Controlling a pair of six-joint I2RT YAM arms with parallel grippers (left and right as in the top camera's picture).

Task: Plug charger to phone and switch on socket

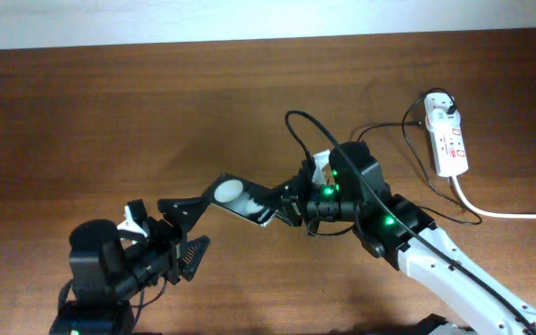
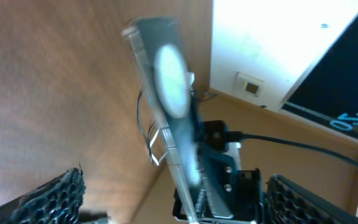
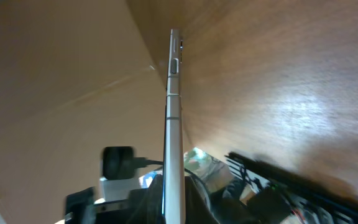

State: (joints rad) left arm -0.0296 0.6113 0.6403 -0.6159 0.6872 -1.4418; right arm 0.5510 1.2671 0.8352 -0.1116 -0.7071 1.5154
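The right fingers (image 1: 288, 207) hold the phone (image 1: 238, 198) by one end; its long axis points toward the left fingers (image 1: 192, 251), which are wide open.

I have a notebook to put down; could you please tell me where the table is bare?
Bare: the far left of the brown wooden table, beyond the left gripper, and the far edge left of the white oblong power strip. Crowded: mid-table, where the right gripper holds the glossy black phone beside the looping thin black cable.
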